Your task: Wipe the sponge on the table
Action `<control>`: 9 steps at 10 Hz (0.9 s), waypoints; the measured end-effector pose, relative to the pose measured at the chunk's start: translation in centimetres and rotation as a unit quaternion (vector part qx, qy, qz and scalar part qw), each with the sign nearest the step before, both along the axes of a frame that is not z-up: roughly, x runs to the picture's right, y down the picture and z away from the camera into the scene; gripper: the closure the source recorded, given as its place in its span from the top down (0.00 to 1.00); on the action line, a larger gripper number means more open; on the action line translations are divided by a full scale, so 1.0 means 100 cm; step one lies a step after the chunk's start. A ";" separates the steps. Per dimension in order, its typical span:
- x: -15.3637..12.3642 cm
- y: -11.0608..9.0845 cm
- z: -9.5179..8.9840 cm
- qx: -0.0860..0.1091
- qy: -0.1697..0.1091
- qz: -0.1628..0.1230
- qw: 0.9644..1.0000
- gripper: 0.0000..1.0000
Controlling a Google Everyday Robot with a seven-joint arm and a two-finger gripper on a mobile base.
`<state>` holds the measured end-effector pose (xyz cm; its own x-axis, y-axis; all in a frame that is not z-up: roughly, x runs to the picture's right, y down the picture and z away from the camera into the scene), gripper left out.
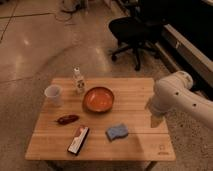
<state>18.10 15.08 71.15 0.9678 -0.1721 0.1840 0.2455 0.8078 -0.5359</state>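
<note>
The light-blue sponge (117, 132) lies flat on the wooden table (135, 95), near its front edge and right of centre. My white arm (175, 94) reaches in from the right, over the table's right edge. The gripper (156, 119) hangs at the arm's lower end above the right side of the table. It is up and to the right of the sponge and not touching it.
An orange bowl (98, 99) sits mid-table, with a small bottle (78, 80) behind it and a white cup (53, 94) at the left. A red item (67, 119) and a flat black-and-red box (78, 139) lie front left. A black office chair (131, 31) stands beyond the table.
</note>
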 end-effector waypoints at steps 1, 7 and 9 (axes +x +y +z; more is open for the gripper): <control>-0.011 0.010 0.008 -0.010 -0.006 -0.011 1.000 0.65; -0.080 0.046 0.063 -0.048 -0.035 -0.027 0.998 0.65; -0.098 0.050 0.072 -0.047 -0.054 -0.022 0.997 0.65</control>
<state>8.26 20.13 78.31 0.9334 -0.1913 0.3036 0.3398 0.7429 -0.5767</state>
